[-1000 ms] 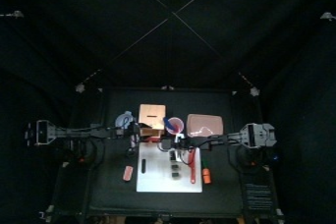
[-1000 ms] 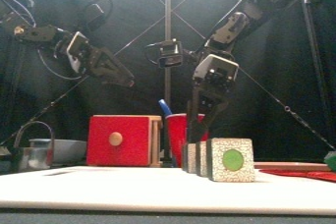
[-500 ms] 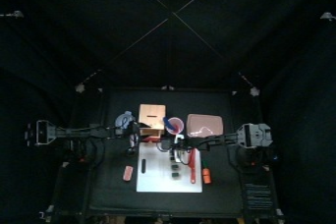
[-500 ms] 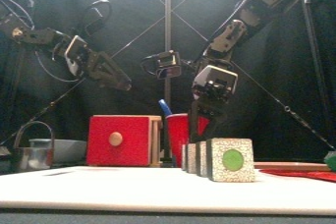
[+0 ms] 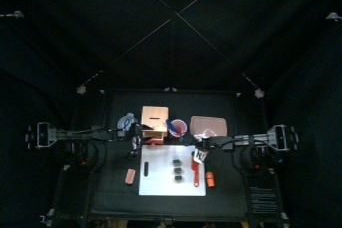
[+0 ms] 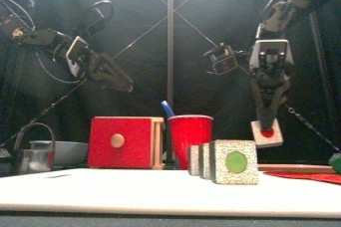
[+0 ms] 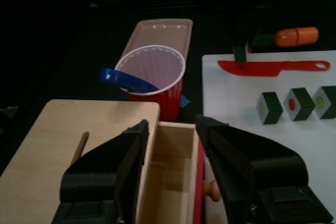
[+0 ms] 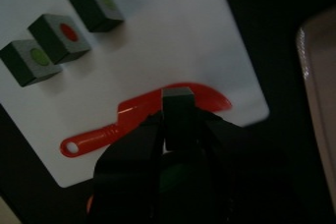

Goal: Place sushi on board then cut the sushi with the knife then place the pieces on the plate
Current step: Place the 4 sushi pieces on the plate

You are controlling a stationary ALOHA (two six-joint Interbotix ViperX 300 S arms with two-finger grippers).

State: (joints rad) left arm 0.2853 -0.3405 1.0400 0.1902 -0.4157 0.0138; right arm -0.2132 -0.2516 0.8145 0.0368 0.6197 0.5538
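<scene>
Right gripper (image 6: pixel 266 121) was clamped on one sushi piece (image 6: pixel 269 132), white face with a red centre. It was held in the air, clear of the white cutting board (image 5: pixel 154 182), over the board's right side, in front of the pink tray (image 5: pixel 207 127). From the front it sat to the right of the red cup (image 6: pixel 190 139).

Three sushi blocks (image 7: pixel 297 101) sat in a row on the board, each a little apart. Centres I could read: one red, two green. The red knife (image 8: pixel 138 118) lay flat on the board just beside them, toward the right edge. An orange toy food (image 7: pixel 298 36) was on the table just off that edge.

Containers:
- The red cup was upright behind the board with the blue knife (image 7: pixel 116 76) standing in it, tip sticking out over the rim.
- The pink tray was behind the board's right corner, right of the cup.
- The wooden box (image 7: pixel 73 159) was left of the cup; its open compartment was empty.
- The blue-grey bowl (image 6: pixel 70 152) was at far left with the small metal pot (image 6: pixel 36 155) beside it; the bowl's inside wasn't visible.

Left gripper (image 7: pixel 174 127) hung over the wooden box, jaws spread wide, gripping nothing.
</scene>
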